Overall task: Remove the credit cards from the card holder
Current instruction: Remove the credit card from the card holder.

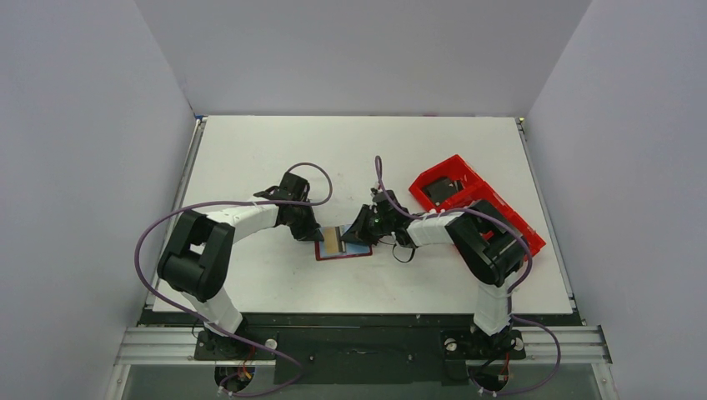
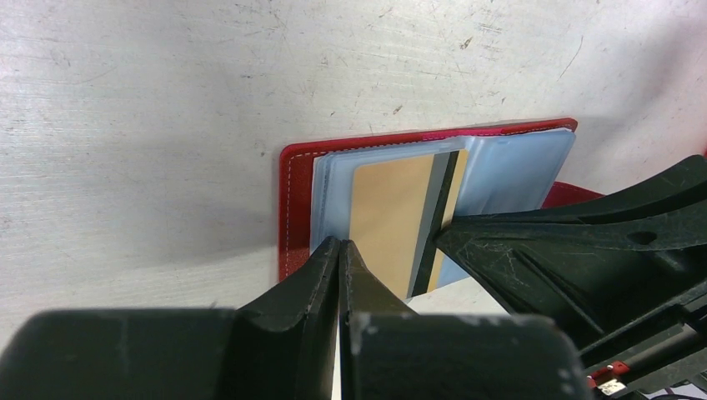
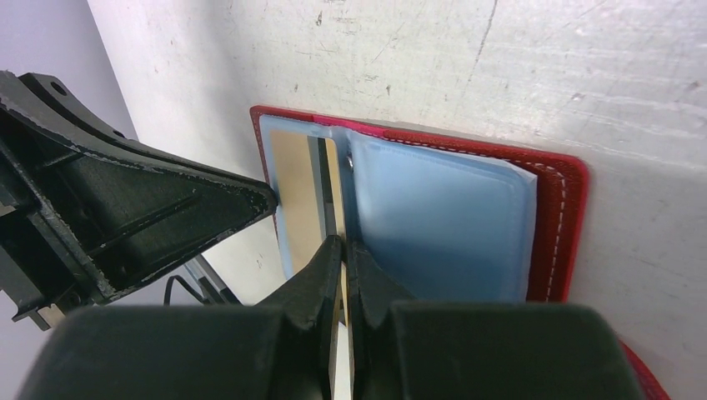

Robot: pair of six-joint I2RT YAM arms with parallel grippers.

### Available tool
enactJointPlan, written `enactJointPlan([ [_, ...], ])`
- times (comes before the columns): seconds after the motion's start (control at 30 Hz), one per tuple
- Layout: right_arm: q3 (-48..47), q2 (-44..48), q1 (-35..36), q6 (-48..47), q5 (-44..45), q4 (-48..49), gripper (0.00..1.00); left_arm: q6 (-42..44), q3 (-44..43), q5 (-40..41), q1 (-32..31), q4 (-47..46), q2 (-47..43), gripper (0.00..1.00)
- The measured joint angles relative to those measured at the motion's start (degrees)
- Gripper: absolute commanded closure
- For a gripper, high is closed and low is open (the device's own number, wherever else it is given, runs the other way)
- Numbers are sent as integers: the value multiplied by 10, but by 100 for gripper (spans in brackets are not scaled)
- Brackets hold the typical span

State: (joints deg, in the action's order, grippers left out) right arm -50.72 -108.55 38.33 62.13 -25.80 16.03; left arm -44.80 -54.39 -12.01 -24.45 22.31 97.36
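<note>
Nearest me, my left claw (image 2: pixel 342 247) has its fingers pressed together, tips on the 12 o'clock edge of the dark-red folding card holder (image 2: pixel 292 200). Whether they nip its clear sleeve or only pin it down, I cannot tell. The holder lies open on the white table (image 1: pixel 275 150), toward 6 o'clock from the table's middle, between my two claws.

My right claw (image 3: pixel 342 243) is clamped on the tan-gold, dark-striped plastic credit card (image 2: pixel 392 212), with the striped edge between the fingers near the holder's fold. I judge the card light, stiff and slick. It is best held by that free edge and drawn flat, since the soft sleeve will cling and the light holder will drag along unless pinned.

The pale blue flat rectangle (image 3: pixel 433 217) at 3 o'clock of the fold is probably the holder's own empty sleeve. Farther off, at 2 o'clock, sits a bright red plastic compartment tray (image 1: pixel 477 185).
</note>
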Motion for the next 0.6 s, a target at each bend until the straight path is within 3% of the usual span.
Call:
enactJointPlan([
  [0.6,23,34,-27,-24,3,-19,100,0,-3,3,0,5,0,100],
])
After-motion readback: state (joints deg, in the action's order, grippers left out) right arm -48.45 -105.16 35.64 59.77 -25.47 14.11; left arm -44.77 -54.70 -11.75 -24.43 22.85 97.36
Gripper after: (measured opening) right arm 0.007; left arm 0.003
